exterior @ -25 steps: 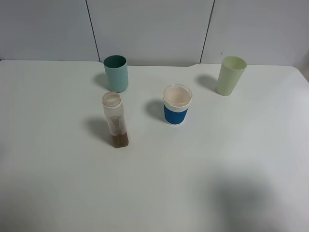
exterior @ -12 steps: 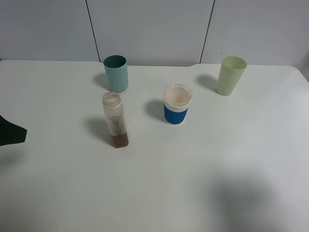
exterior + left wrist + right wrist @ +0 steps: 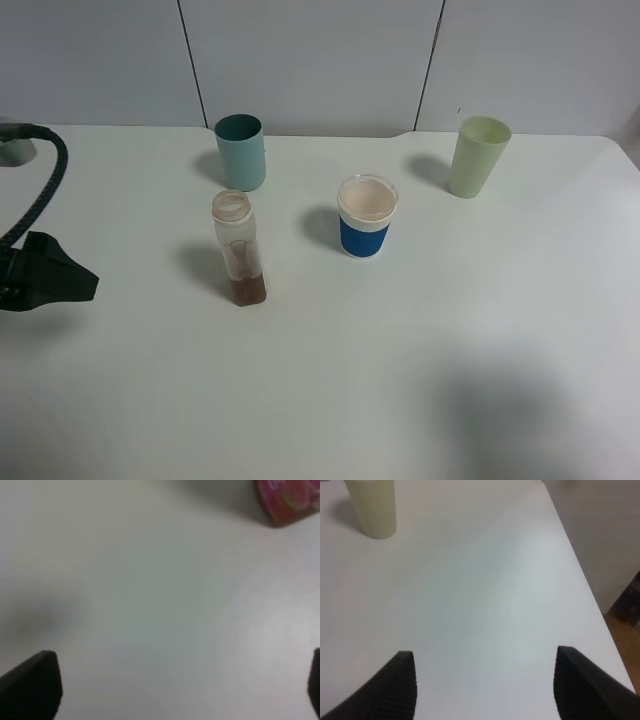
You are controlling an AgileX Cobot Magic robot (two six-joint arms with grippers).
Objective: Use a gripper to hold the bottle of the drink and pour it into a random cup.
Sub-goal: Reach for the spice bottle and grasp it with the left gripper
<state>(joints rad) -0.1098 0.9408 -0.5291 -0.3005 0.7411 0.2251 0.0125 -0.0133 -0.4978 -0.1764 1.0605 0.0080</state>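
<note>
While left gripper (image 3: 70, 280) hangs spread wide and empty, well apart from bottle (image 3: 238, 245), you centre jaws on its mid-body, above drink (image 3: 248, 290); keep it upright.

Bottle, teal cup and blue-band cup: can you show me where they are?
bottle (image 3: 238, 250), high view, clear middle of its body
teal cup (image 3: 243, 162), high view, its outer wall
blue-band cup (image 3: 365, 239), high view, the blue band

Clear plastic bottle (image 3: 240, 250), matt table (image 3: 400, 380) (smooth)
</note>
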